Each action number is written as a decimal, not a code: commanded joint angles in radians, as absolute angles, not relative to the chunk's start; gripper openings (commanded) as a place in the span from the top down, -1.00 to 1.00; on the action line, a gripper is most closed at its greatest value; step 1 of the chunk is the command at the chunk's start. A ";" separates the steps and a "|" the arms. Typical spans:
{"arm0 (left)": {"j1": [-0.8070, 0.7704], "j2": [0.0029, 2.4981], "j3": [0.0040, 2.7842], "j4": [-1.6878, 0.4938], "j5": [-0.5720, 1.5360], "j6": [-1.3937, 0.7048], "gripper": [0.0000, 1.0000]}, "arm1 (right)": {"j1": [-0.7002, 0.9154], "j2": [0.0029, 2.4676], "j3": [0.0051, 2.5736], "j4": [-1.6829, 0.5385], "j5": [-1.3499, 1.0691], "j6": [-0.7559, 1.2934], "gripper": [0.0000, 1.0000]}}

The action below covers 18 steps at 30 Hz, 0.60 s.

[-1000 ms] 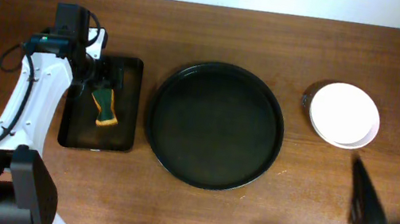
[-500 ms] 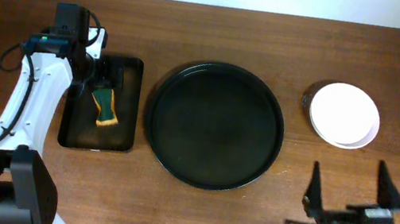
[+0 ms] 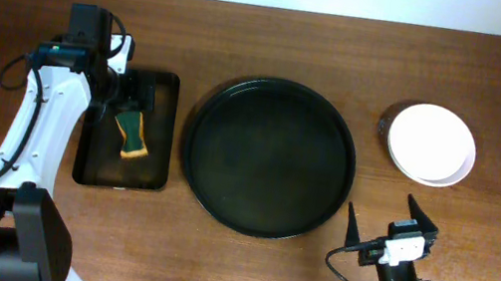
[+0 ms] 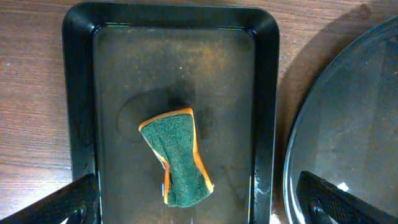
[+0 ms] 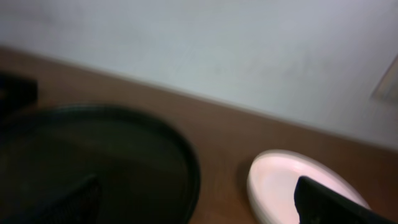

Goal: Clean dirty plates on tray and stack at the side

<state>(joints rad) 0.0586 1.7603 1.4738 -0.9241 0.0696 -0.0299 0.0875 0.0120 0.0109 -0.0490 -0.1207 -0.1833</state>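
Note:
The round black tray [image 3: 268, 158] lies mid-table with nothing on it; it also shows in the right wrist view as the tray [image 5: 93, 162] at the left. The plates [image 3: 431, 144] sit stacked on the table to its right, a clean white one on top; in the right wrist view the plates [image 5: 292, 180] are blurred. My right gripper [image 3: 382, 207] stands open near the front edge, below the stack, holding nothing. My left gripper [image 3: 134, 102] hangs open over the small rectangular tray [image 3: 154, 161], its fingers either side of that tray, apart from the sponge.
A green and orange sponge [image 4: 176, 157] lies in the wet rectangular tray [image 4: 267, 124], left of the round tray [image 4: 354, 124]. A white wall [image 5: 217, 43] borders the table's far edge. Bare wood lies between the round tray and the plates.
My right arm has swung in from the right edge to the front of the table, fingers now pointing toward the back. The left arm, sponge and plates have not moved.

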 commanded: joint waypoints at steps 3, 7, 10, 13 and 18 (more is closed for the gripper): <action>0.062 1.745 1.489 -0.924 0.062 -0.026 -0.98 | 0.084 0.009 0.006 -0.067 -0.121 -0.176 -0.97; 0.062 1.745 1.489 -0.925 0.062 -0.026 -0.99 | 0.084 0.009 0.006 -0.067 -0.121 -0.176 -0.97; 0.062 1.745 1.489 -0.925 0.062 -0.026 -0.98 | 0.084 0.009 0.006 -0.067 -0.121 -0.176 -0.97; 0.062 1.745 1.489 -0.925 0.062 -0.026 -0.98 | 0.084 0.009 0.006 -0.067 -0.121 -0.176 -0.97; 0.060 1.740 1.489 -0.925 0.063 -0.026 -0.98 | 0.084 0.009 0.006 -0.067 -0.121 -0.176 -0.97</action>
<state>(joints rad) 0.0586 1.7603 1.4738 -0.9245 0.0696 -0.0299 0.0875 0.0139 0.0105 -0.0608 -0.1207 -0.1829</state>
